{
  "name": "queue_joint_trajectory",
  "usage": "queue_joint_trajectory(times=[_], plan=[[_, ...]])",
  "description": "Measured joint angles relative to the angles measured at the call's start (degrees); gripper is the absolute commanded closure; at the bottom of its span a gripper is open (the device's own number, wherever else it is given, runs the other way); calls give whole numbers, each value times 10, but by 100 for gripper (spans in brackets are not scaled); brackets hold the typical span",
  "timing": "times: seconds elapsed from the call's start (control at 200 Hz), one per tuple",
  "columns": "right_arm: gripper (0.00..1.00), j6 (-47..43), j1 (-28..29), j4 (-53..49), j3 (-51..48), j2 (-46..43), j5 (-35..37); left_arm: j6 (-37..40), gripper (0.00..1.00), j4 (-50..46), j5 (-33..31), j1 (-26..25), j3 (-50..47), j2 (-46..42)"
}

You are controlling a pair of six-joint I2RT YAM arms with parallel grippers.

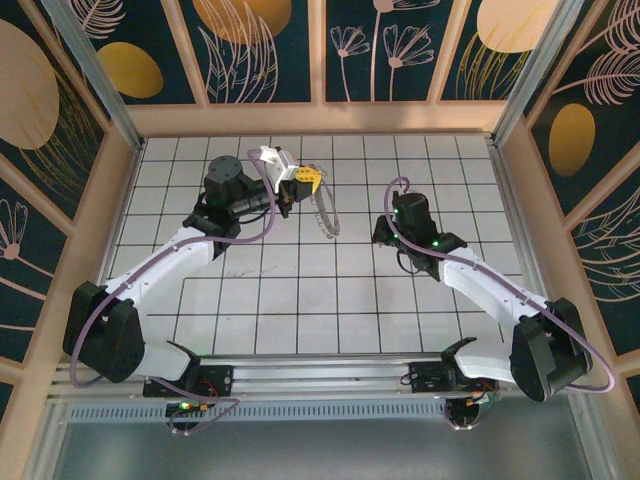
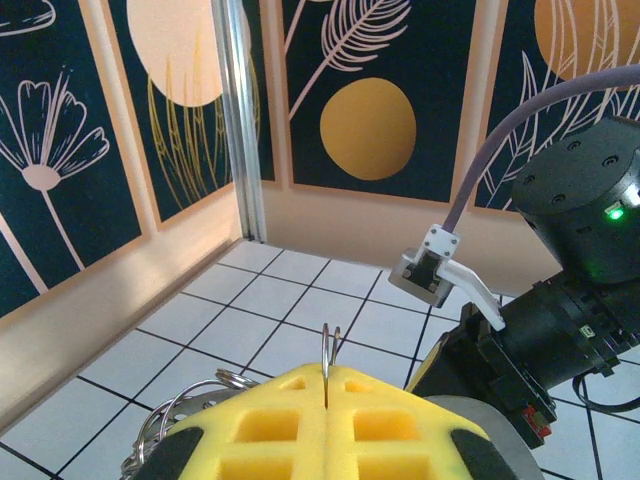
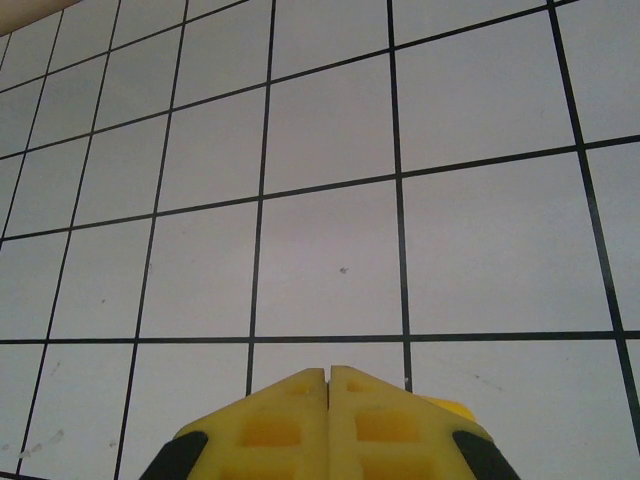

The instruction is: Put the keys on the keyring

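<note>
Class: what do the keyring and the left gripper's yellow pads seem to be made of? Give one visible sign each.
Keyring: probably metal, silvery and shiny; thin glinting loops.
Left gripper pads: perhaps foam or soft plastic, matte yellow; moulded square hollows.

A white tiled floor (image 1: 300, 290) with dark grid lines lies under even light. Pale wooden frames (image 1: 320, 118) hold navy wall panels (image 2: 440, 60) printed with gold circles and pale leaves.
</note>
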Motion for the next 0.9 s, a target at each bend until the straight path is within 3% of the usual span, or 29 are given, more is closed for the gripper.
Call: queue_joint_trajectory(times=[0.445,0.901], plan=[[100,-8,-22,66,11,-24,-73,25,100,-40,9,0,8,1],[100,-33,-72,222,-9,-91,-261,36,100,-86,13,0,43,31]])
